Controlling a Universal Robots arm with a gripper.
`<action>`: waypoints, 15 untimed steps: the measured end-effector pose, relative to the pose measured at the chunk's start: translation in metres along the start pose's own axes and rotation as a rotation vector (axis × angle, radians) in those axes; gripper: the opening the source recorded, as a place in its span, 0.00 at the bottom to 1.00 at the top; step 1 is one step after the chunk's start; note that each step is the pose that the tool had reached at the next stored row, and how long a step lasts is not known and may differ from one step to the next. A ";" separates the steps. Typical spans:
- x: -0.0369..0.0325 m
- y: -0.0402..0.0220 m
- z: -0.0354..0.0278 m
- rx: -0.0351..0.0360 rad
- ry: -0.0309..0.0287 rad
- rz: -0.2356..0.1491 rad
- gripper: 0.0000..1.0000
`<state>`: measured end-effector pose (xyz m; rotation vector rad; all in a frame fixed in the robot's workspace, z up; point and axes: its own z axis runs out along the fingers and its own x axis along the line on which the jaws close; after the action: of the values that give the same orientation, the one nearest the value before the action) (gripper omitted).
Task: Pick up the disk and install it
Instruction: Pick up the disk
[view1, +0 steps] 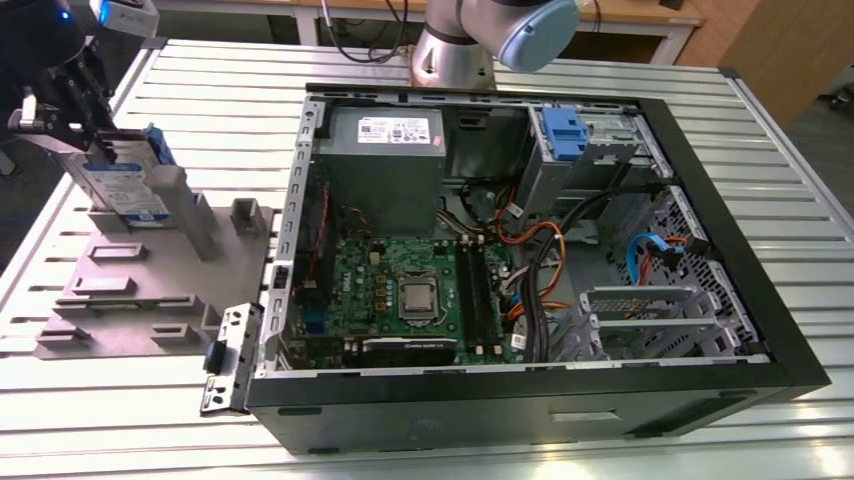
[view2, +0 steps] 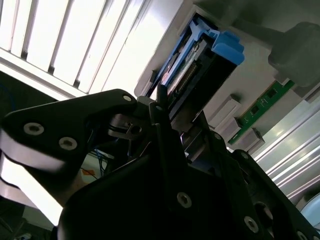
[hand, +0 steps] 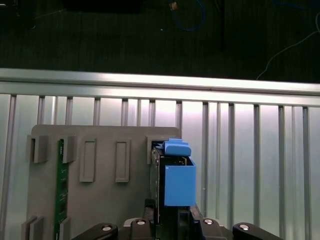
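Jaws clamped on the disk (hand: 176, 182), the gripper (hand: 167, 225) grips it on edge at a corner of the grey fixture plate (view1: 134, 290); whether it sits in a slot there cannot be told. The plate lies on a slatted aluminium table (view1: 761, 140), to the exterior view's left of the open computer case (view1: 467, 415). Beyond the table's edge is dark floor (hand: 100, 40) with loose cables (hand: 192, 22).

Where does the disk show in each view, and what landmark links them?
Exterior view: the disk stands on edge at the grey fixture plate, at the exterior view's left.
First wrist view: the disk at the plate's edge, beside empty slots.
Second wrist view: the disk against the plate, near a green circuit board.
Shared landmark: the grey fixture plate.
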<state>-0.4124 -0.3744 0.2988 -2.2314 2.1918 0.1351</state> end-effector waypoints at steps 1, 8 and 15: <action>0.0000 0.0000 0.0000 0.0001 -0.0003 0.000 0.35; 0.0000 0.0000 0.0002 0.0025 -0.0033 0.035 0.35; 0.0001 -0.0001 0.0002 0.0030 -0.0030 0.042 0.35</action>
<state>-0.4124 -0.3745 0.2986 -2.1834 2.2363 0.1354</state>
